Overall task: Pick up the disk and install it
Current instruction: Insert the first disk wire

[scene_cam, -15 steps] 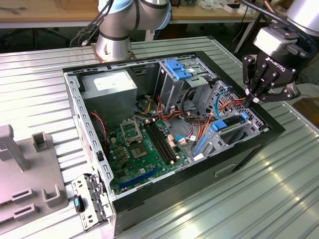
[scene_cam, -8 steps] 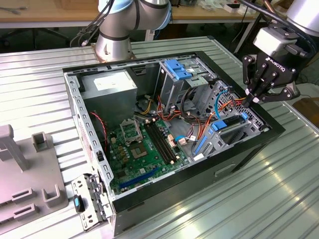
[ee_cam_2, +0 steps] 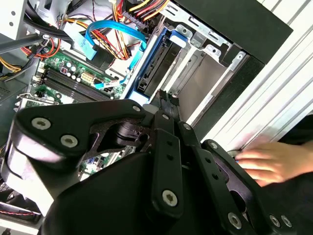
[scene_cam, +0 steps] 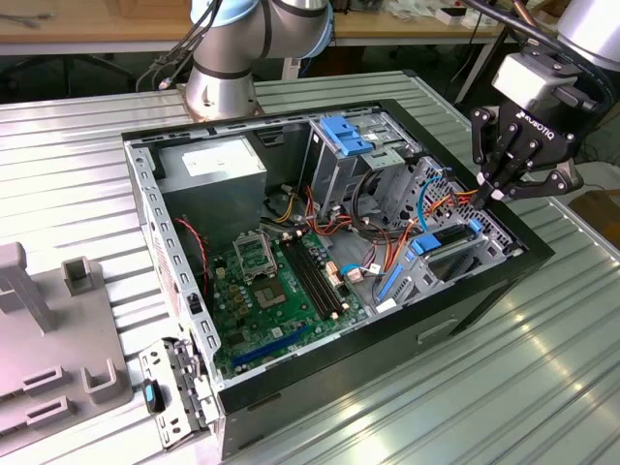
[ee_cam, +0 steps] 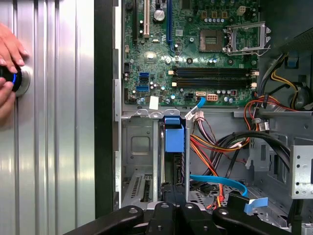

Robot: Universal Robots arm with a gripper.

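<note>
Exterior view is showing the open computer case [scene_cam: 320,383] lying on the ribbed tabletop [scene_cam: 504,387]. The gripper [scene_cam: 484,196] is hanging over the drive cage at the case's corner on the exterior view's right, fingers pressed together. Both wrist views are adding a person's hand [ee_cam_2: 264,164] on the tabletop just outside the case wall, touching a round button [ee_cam: 19,81] in the first wrist view. The disk [ee_cam: 174,139] is sitting on edge in that cage, long axis running parallel to the adjoining case wall, blue-tabbed end pointing toward the motherboard [ee_cam: 195,54], opposite end lying under the fingertips.
</note>
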